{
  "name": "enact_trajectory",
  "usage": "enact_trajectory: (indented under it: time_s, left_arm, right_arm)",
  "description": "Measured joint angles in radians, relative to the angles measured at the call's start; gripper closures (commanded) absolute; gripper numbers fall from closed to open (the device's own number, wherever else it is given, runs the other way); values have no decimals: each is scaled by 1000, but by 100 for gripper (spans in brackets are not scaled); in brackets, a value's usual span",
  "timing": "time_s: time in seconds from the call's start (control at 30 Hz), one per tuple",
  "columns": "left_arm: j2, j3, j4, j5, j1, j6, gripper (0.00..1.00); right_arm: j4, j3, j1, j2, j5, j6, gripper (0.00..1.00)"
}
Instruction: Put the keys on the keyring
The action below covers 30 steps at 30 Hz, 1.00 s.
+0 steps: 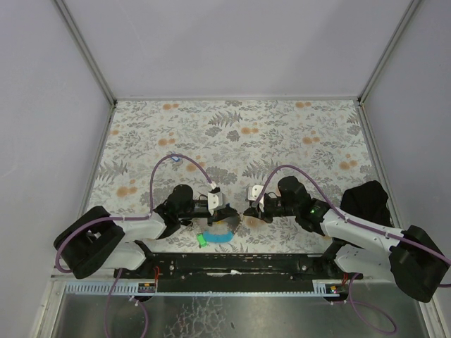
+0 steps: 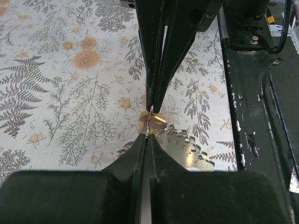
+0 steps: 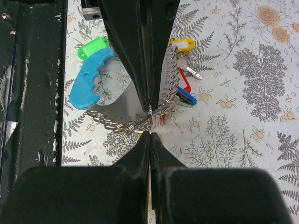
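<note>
Keyring (image 3: pixel 88 86) looks light, thin and slippery, its keys (image 3: pixel 187 98) dangling loose; left gripper (image 2: pixel 147 136) and right gripper (image 3: pixel 150 134), both pinched tight, nip its wire tip-to-tip.

One camera looks steeply down on the table (image 1: pixel 232 134); both wrist cameras face the keyring (image 3: pixel 88 86) closely.
</note>
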Motion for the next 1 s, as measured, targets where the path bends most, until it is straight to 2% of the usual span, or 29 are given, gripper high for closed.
enact_trajectory:
  time_s: [1.0]
  left_arm:
    - [19,0,18,0,0,-48,100]
  right_arm:
    - [3,0,0,18,-8,1,100]
